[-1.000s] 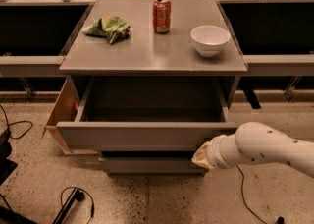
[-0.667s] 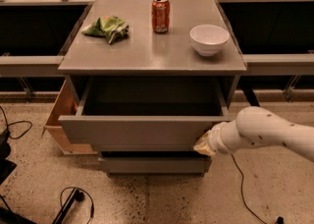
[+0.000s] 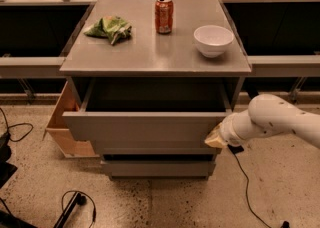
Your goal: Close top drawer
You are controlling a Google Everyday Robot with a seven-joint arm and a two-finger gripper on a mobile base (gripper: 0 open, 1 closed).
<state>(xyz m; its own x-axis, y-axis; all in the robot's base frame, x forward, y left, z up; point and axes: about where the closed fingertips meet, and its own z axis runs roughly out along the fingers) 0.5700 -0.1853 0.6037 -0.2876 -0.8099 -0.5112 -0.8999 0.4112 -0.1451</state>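
Change since one second ago: top drawer [image 3: 145, 129] pushed partway in, its front panel higher in the frame; gripper [image 3: 216, 138] and white arm [image 3: 272, 119] advanced with it from the lower right.

Top drawer: centre of frame, still open, dark grey interior visible under the bench [image 3: 150, 57] edge.

Gripper: centre right, touching the right end of the drawer front; whether it is open or closed cannot be told.

Lower drawer [image 3: 157, 168]: below centre, front slightly out.

On the bench, upper half of frame: green bag [image 3: 110, 27] at left, red can [image 3: 164, 15] upright in the middle, white bowl [image 3: 213, 40] at right.

Wooden box [image 3: 62, 132]: left of the drawer, on the floor.
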